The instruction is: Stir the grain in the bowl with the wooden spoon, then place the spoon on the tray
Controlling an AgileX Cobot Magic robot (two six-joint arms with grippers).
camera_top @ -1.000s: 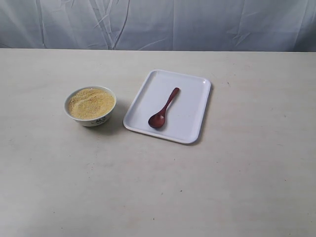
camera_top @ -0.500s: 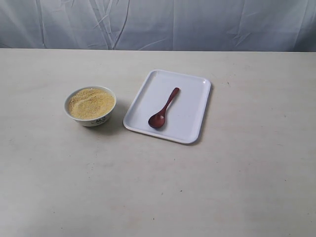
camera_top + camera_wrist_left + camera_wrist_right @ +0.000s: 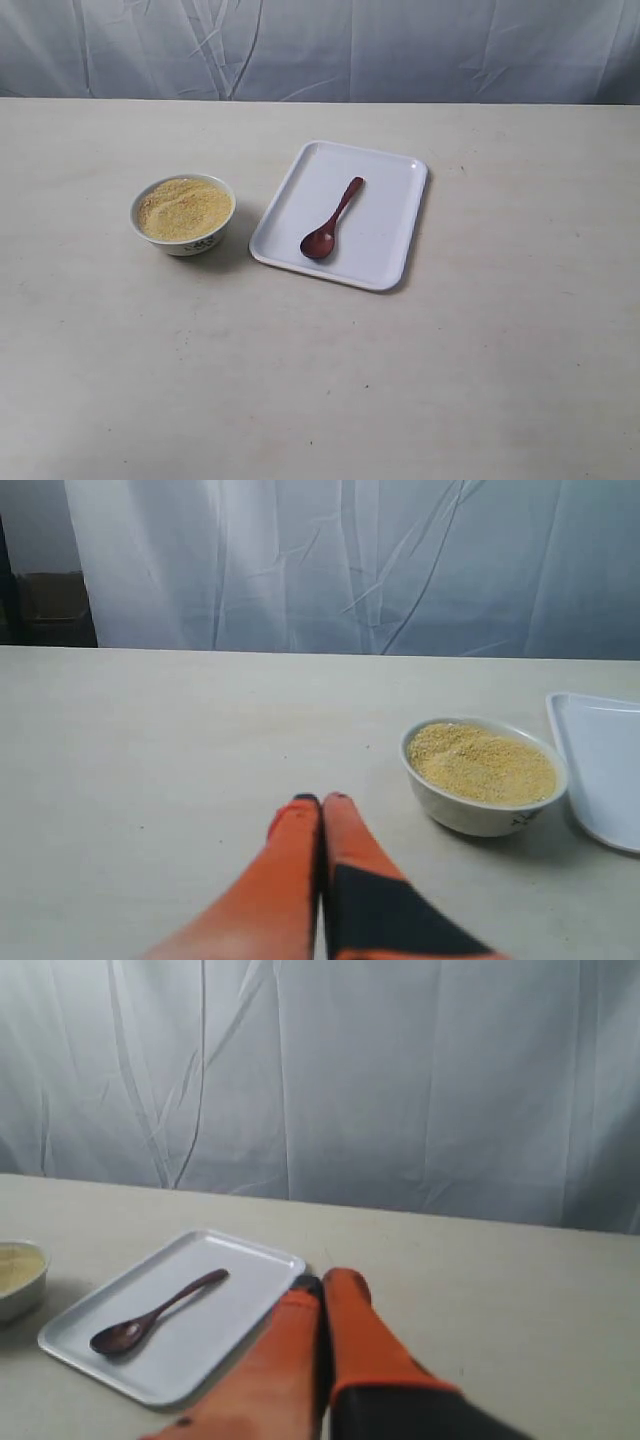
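The scene is a pale table (image 3: 320, 380) with a grey-white cloth (image 3: 400, 50) hanging behind it, along the top of the exterior view.

The bowl (image 3: 183, 214) stands left of the centre of that view. It is white with a dark pattern low on its side, and the grain (image 3: 184, 207) fills it almost to the rim as a yellow, sandy heap.

The tray (image 3: 385, 240) lies flat at the centre, just to the right of the bowl, with a narrow strip of bare table between them. It is turned a little, so its long sides run slantwise.

The spoon (image 3: 337, 213) lies on the tray, fully inside the rim. Its oval end points to the lower left, towards the near edge of the tray, and its handle points to the upper right. Nothing touches the spoon.

No arm appears in the exterior view.

In the left wrist view the left gripper (image 3: 321, 802) has its two orange fingers pressed together, so it is closed with nothing between them. It is above bare table, apart from the bowl.

In the right wrist view the right gripper (image 3: 322, 1280) is closed in the same way and grips nothing. It is near one long side of the tray, and the spoon is well apart from it.
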